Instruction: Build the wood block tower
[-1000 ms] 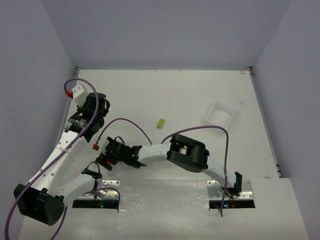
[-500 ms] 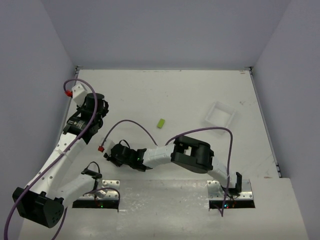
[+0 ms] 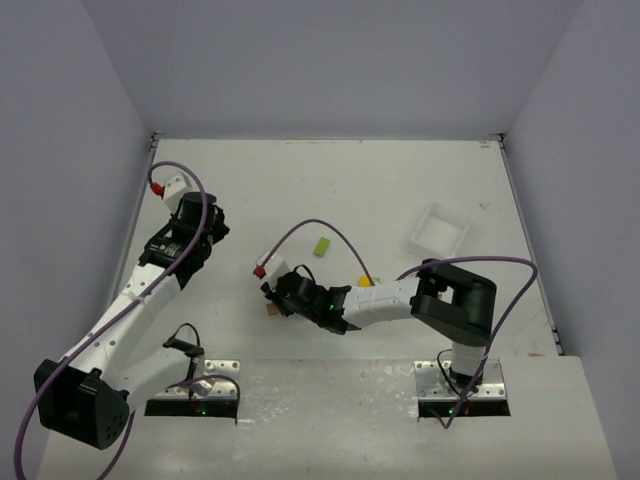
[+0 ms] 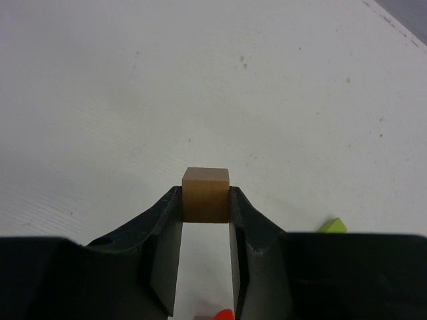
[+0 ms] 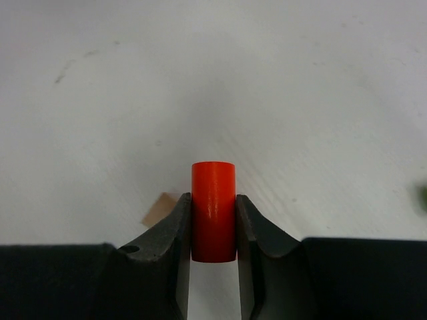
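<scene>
My left gripper [image 4: 206,197] is shut on a plain tan wood cube [image 4: 206,195] and holds it above the table. It sits at the left of the table [image 3: 208,228]. My right gripper [image 5: 213,200] is shut on a red-orange cylinder block [image 5: 213,210], near the table's middle [image 3: 280,294]. A second tan block [image 3: 271,310] lies just beside the right fingers [image 5: 158,208]. A lime green block [image 3: 321,246] lies flat further back, also seen at the right of the left wrist view [image 4: 331,225]. A yellow block [image 3: 365,282] peeks out by the right forearm. No tower is in view.
A white square tray [image 3: 440,230] stands at the back right. The right arm's purple cable [image 3: 330,235] arcs over the middle of the table. Grey walls close in the left, back and right sides.
The right gripper closed on the red-orange block near the left arm's base, then swung right toward the table's middle with it. The left gripper shifted slightly right, still holding the tan cube.
</scene>
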Robot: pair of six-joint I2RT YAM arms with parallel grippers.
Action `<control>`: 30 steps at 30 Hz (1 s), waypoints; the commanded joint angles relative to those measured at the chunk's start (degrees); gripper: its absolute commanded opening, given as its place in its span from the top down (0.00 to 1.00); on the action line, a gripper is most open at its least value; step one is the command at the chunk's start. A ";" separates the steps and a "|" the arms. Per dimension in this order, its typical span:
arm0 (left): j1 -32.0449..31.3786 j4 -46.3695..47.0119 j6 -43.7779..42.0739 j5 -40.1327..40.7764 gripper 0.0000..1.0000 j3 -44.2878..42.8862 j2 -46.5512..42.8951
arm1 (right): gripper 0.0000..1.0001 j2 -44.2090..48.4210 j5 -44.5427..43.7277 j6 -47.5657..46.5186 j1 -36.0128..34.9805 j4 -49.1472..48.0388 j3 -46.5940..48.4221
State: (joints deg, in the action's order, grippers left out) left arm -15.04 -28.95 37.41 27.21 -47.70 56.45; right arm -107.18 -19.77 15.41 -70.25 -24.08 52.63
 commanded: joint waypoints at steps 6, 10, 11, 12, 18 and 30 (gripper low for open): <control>0.45 5.98 -1.32 -3.43 1.00 2.39 2.23 | 0.88 7.13 -4.03 7.31 8.46 -0.87 -9.18; 0.45 7.50 -1.70 -5.24 1.00 3.29 3.44 | 0.86 5.04 -2.68 7.89 8.46 0.60 -8.32; 0.45 7.50 -1.86 -5.39 1.00 3.23 3.78 | 0.85 4.53 -2.64 8.14 8.46 1.23 -7.72; 0.45 7.50 -2.00 -5.35 1.00 3.23 4.11 | 0.85 4.06 -2.41 8.37 8.46 1.75 -6.96; 0.45 7.59 -2.34 -5.59 1.00 3.41 4.37 | 0.82 1.09 0.36 9.02 8.46 4.20 -3.50; 0.45 8.55 -3.48 -6.01 1.00 4.02 4.79 | 0.75 -4.81 5.16 10.46 6.92 6.43 3.16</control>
State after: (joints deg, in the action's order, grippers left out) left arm -15.03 -23.21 34.95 21.69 -44.11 61.14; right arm -110.52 -16.19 24.58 -62.34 -18.65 52.88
